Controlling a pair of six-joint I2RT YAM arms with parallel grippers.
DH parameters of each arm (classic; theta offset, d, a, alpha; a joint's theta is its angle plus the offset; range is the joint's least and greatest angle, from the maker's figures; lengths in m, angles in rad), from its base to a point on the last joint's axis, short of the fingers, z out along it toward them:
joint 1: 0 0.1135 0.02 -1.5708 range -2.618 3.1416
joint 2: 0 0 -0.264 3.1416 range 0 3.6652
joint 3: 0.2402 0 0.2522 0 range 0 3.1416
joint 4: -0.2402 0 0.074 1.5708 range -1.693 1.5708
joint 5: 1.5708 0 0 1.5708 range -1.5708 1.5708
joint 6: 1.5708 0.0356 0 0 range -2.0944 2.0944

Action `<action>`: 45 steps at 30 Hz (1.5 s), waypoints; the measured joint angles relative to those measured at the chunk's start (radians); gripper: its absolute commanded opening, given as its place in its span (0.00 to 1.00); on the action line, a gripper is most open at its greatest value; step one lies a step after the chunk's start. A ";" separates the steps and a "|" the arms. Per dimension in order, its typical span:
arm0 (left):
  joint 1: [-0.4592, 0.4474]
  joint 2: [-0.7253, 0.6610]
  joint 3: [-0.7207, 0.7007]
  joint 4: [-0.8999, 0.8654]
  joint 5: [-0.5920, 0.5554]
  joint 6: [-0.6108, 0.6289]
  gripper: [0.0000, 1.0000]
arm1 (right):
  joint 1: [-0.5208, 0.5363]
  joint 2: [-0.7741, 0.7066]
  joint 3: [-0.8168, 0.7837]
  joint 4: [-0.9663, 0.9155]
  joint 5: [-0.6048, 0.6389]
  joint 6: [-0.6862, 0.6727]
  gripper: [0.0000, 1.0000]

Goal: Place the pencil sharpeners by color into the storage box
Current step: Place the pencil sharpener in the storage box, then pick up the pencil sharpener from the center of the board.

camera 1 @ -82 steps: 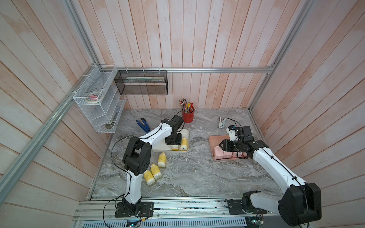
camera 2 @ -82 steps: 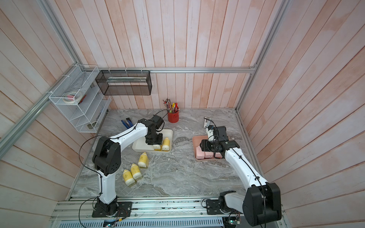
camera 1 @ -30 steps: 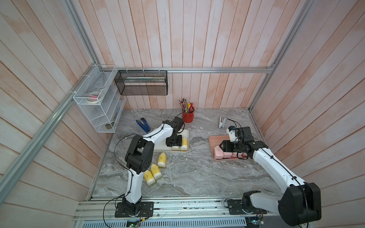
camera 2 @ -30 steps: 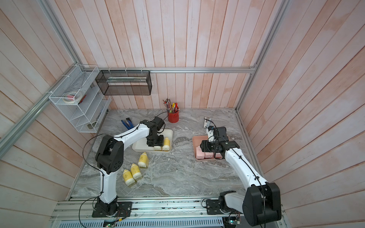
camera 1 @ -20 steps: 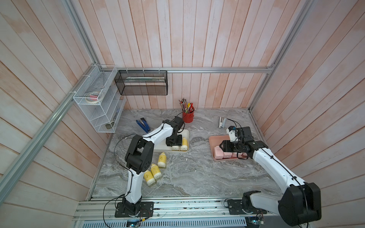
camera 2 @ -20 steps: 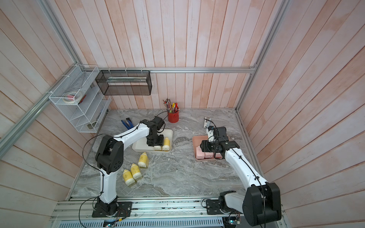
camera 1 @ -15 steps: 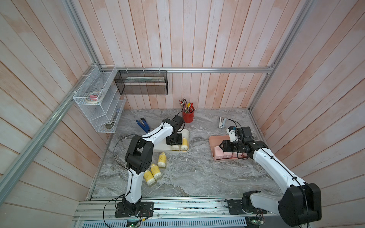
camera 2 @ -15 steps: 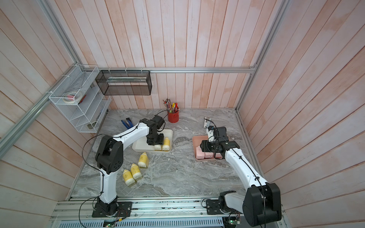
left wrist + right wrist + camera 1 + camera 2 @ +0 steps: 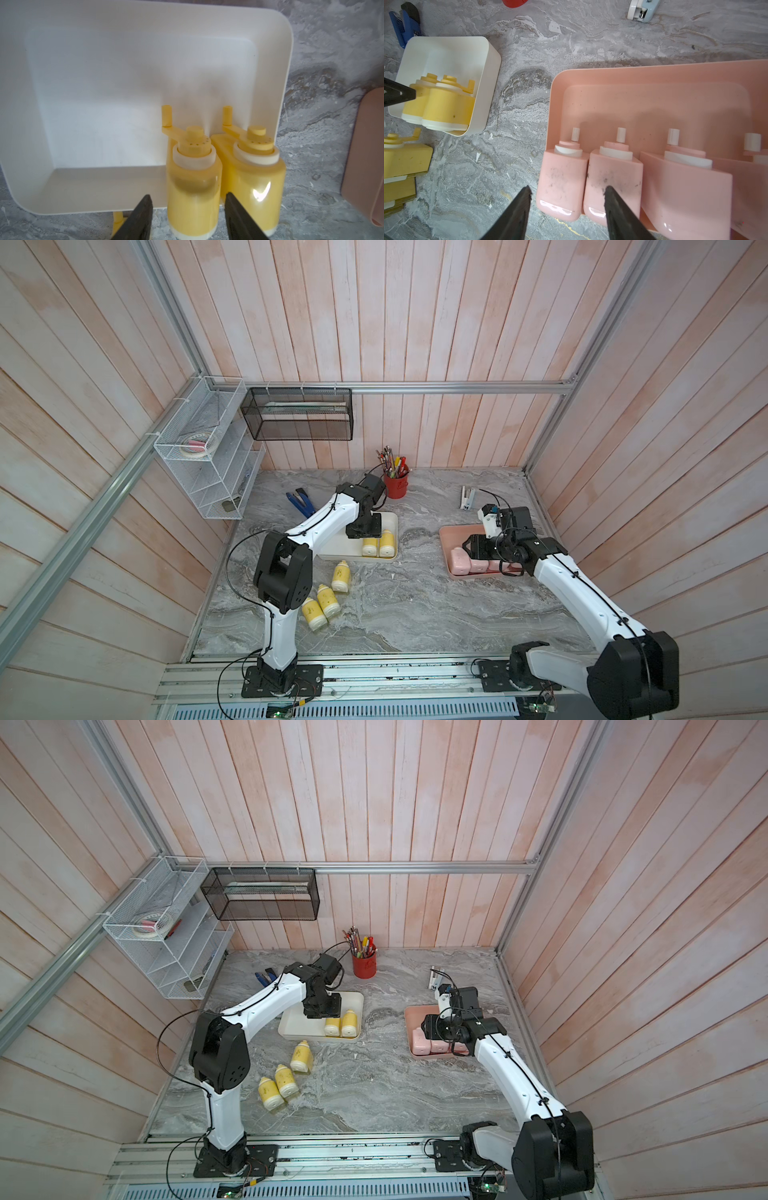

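Note:
Two yellow pencil sharpeners lie side by side at the right end of the cream storage box. My left gripper is open and has risen clear of the left one. Three more yellow ones lie on the table in front. Several pink sharpeners stand in a row in the pink box. Above the leftmost one, my right gripper is open and holds nothing.
A red pencil cup stands behind the cream box and a blue tool lies to its left. A small white stapler lies behind the pink box. A white wire shelf and a black mesh basket hang on the walls.
The left arm's elbow has shifted slightly while its gripper stays over the cream box. The right arm has not moved.

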 measured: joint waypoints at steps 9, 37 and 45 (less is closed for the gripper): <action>-0.020 -0.175 -0.040 -0.049 -0.047 -0.008 0.59 | 0.000 -0.013 0.000 0.000 -0.007 0.000 0.59; -0.041 -0.605 -0.650 0.080 0.010 -0.094 0.62 | -0.001 -0.003 0.000 0.004 -0.018 0.000 0.59; -0.012 -0.577 -0.652 0.101 0.016 -0.085 0.63 | -0.001 0.000 0.000 0.004 -0.018 0.000 0.59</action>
